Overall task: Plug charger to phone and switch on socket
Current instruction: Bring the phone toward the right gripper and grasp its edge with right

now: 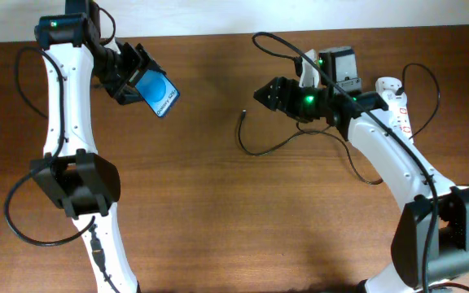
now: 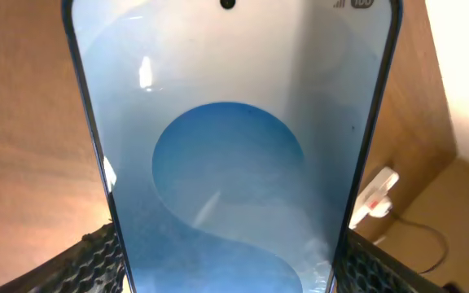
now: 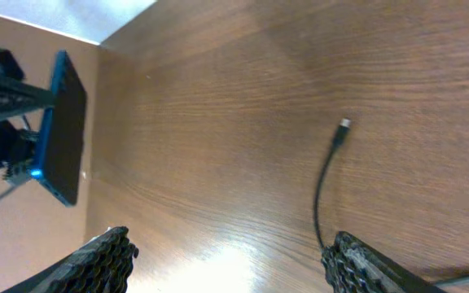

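My left gripper (image 1: pixel 135 75) is shut on the phone (image 1: pixel 161 94) and holds it tilted above the table's back left. In the left wrist view the phone's lit blue screen (image 2: pixel 234 155) fills the frame between my fingers (image 2: pixel 230 260). The charger's small black plug (image 1: pixel 243 114) lies on the table, and its thin cable (image 1: pixel 260 150) curves off to the right. My right gripper (image 1: pixel 265 94) is open and empty, just right of the plug and above it. The right wrist view shows the plug (image 3: pixel 344 124), the phone (image 3: pixel 63 130) edge-on and my open fingers (image 3: pixel 230 268). The white socket (image 1: pixel 397 104) lies at the back right, partly hidden by my right arm.
A black box (image 1: pixel 342 67) and a white piece are parts of my right gripper. The socket also shows small in the left wrist view (image 2: pixel 377 195). The table (image 1: pixel 218 203) is brown wood, with a white wall along its back edge.
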Tool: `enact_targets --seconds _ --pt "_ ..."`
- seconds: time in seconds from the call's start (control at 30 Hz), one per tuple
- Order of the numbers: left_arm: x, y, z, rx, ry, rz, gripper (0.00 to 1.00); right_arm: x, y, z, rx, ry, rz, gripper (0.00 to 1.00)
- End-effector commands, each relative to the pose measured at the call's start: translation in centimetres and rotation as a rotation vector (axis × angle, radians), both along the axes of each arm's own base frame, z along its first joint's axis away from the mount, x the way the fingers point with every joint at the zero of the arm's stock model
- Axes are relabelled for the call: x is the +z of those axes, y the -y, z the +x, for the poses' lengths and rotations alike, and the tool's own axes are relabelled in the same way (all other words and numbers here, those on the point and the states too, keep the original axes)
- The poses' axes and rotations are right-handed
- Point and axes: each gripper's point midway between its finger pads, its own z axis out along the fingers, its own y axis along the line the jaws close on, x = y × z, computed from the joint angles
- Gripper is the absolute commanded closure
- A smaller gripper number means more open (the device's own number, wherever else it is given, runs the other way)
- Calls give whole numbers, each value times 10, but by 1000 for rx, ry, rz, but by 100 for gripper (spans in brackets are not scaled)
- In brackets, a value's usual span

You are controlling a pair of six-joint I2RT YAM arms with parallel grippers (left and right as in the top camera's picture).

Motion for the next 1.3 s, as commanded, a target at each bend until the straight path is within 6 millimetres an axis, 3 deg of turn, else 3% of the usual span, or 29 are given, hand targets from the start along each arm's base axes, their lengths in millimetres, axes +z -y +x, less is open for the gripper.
enact_targets --seconds 0.0,0.13,0.37,0.57,0.8,1.0,1.27 --pt "16 9 -2 139 -70 -87 100 9 -20 1 4 1 32 20" --pt "27 27 -10 171 -146 -218 100 11 -27 -1 2 -13 50 20" --pt "69 65 -24 104 -216 -544 100 9 -25 -2 -11 -37 55 21" --pt "84 73 -27 84 -226 -642 100 8 -25 -4 -9 -49 54 21" --pt "81 72 -27 89 -226 -622 100 11 -29 -7 9 -52 75 25" --pt "47 58 -27 135 -234 -398 100 14 -31 -5 11 -38 86 25" --pt "18 82 -38 262 -365 -179 100 31 -59 -11 84 2 158 25"
